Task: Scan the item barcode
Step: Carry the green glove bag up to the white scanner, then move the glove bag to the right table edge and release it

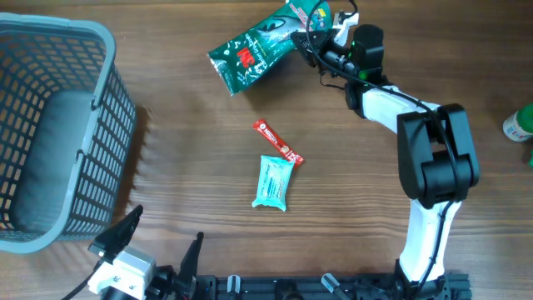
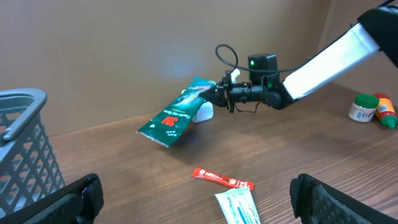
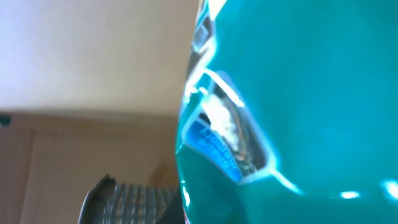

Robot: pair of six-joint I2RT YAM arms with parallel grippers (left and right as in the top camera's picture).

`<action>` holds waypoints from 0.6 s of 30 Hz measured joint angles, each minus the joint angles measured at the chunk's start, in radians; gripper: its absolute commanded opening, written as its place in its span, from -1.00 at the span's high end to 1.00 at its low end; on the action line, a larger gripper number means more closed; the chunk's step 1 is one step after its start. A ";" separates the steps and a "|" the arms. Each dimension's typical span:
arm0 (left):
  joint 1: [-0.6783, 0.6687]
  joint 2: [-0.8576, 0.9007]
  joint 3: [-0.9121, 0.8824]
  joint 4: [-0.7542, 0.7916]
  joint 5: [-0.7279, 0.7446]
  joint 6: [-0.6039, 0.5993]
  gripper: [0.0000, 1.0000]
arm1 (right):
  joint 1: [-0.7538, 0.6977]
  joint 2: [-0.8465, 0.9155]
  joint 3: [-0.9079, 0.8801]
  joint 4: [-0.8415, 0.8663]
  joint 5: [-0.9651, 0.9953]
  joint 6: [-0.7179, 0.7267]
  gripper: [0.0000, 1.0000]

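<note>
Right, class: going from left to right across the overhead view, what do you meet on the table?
Grey basket → left gripper → right arm's elbow → green-capped jar at the edge. The green bag, red sachet and teal packet share the middle stretch, so they are left out.

The grey basket (image 1: pixel 117 117) walls off the left side of the table (image 1: pixel 191 150). The right arm (image 1: pixel 433 158) slants across the right side, from the near edge to the far edge, where the green bag (image 1: pixel 250 54) hangs tilted. Between them the wood lies bare, with only the red sachet (image 1: pixel 277 142) and the teal packet (image 1: pixel 275 182) touching each other mid-table and open lanes on either side. A small jar stands and a small bottle lies at the right edge.
</note>
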 measured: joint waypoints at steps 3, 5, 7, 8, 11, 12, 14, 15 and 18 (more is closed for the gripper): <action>0.000 0.000 0.000 0.000 0.000 0.000 -1.00 | 0.000 0.016 0.000 -0.031 0.030 0.013 0.91; 0.000 0.000 0.000 0.000 0.000 0.000 -1.00 | 0.000 0.019 0.000 -0.034 0.044 0.014 0.91; 0.000 0.000 0.000 0.000 0.000 0.000 -1.00 | 0.000 0.019 0.000 -0.034 0.044 0.014 0.91; 0.000 0.000 0.000 0.000 0.000 0.000 -1.00 | 0.000 0.019 0.000 -0.034 0.044 0.014 0.91; 0.000 0.000 0.000 0.000 0.000 0.000 -1.00 | -0.002 0.019 0.000 -0.034 0.039 0.013 0.91; 0.000 0.000 0.000 0.000 0.000 0.000 -1.00 | -0.004 0.019 0.000 -0.035 0.032 0.012 0.91; 0.000 0.000 0.000 0.000 0.000 0.000 -1.00 | -0.013 0.018 0.001 -0.053 0.010 -0.001 0.91; 0.000 0.000 0.000 0.000 0.000 0.000 -1.00 | -0.023 0.016 0.002 -0.076 -0.001 -0.008 0.91; 0.000 0.000 0.000 0.000 0.000 0.000 -1.00 | -0.073 -0.002 0.002 -0.164 -0.027 -0.029 0.91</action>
